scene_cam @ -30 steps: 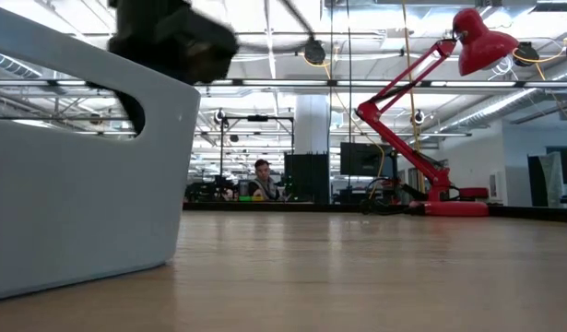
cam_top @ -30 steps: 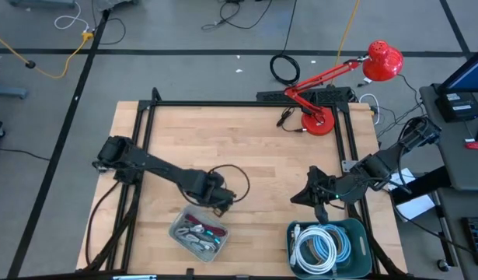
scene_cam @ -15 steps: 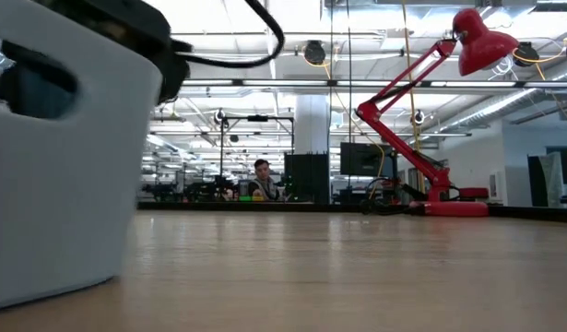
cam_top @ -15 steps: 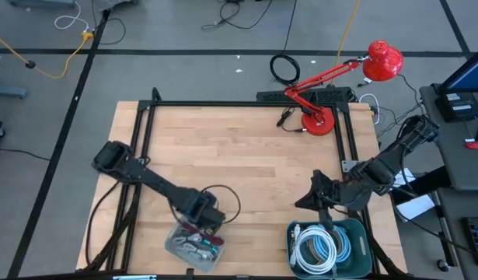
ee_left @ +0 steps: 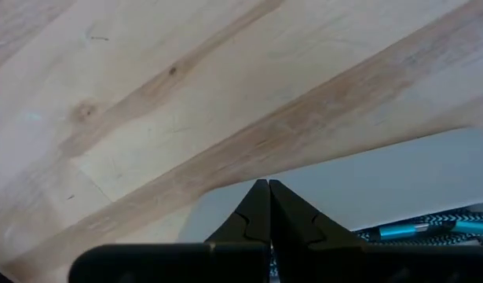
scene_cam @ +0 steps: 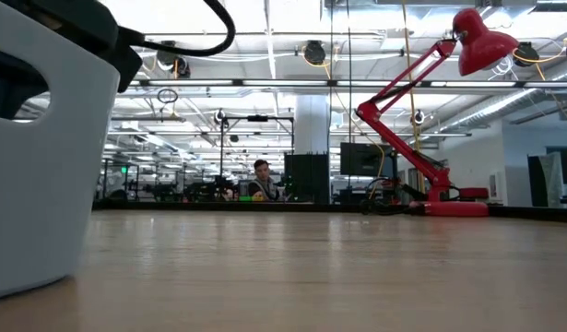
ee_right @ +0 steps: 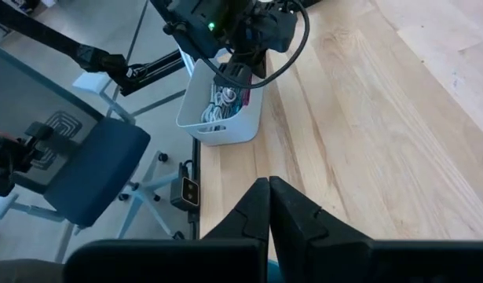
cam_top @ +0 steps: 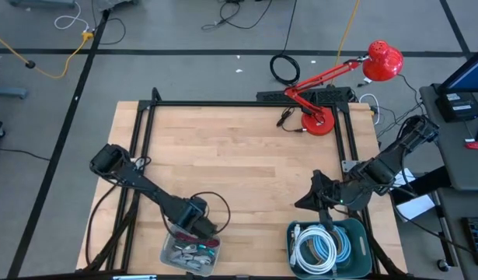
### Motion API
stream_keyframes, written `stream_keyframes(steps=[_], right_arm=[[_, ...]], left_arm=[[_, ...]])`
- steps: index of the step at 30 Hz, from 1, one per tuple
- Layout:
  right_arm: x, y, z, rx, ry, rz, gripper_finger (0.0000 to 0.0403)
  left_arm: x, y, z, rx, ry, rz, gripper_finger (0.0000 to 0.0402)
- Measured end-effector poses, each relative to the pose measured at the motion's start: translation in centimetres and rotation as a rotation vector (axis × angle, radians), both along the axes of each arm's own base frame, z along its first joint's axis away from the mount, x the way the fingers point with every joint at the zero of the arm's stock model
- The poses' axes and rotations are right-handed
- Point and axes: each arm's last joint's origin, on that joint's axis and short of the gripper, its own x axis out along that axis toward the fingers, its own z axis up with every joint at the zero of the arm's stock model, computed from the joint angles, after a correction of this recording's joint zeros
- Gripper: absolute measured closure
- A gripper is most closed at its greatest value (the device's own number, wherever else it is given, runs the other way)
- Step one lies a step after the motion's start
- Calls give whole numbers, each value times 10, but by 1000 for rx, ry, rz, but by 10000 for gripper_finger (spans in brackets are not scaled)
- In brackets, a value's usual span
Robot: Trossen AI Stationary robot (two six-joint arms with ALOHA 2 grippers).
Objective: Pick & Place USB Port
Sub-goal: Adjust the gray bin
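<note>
A light grey bin [cam_top: 175, 250] holding cables and small parts stands near the table's near edge; it also shows in the low view [scene_cam: 34, 148] and the right wrist view [ee_right: 225, 126]. My left gripper [cam_top: 201, 228] is shut and low over the bin's far end [ee_left: 263, 185]. A blue braided cable [ee_left: 418, 228] lies inside the bin. My right gripper [cam_top: 307, 194] is shut [ee_right: 268, 182] and hovers over the wood just beyond a teal bin [cam_top: 364, 233] of coiled white cables. My left gripper comes slanting down from the table's far left, its shut fingertips [ee_left: 253, 204] at the rim of the grey bin's far wall [ee_left: 367, 169]. The bin stands on the table. I cannot tell whether the fingertips hold anything or only rest against the wall.
A red desk lamp [cam_top: 320, 120] stands at the far right of the table and rises in the low view [scene_cam: 440, 138]. A black frame [cam_top: 145, 124] edges the table. Bare wood [cam_top: 254, 163] lies between the arms. A person [scene_cam: 262, 180] sits far behind the table.
My left gripper has moved toward the table's near edge and slightly left, staying shut. The grey bin has slid along the table with it toward the near edge, still upright.
</note>
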Motion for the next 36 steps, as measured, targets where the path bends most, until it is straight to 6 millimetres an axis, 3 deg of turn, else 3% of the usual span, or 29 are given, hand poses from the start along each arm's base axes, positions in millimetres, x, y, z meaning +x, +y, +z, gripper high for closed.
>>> stream_keyframes(steps=[36], right_arm=[[0,0,0,-2,0,4,403]], left_arm=[[-11,-11,1,-25,117,233,401]])
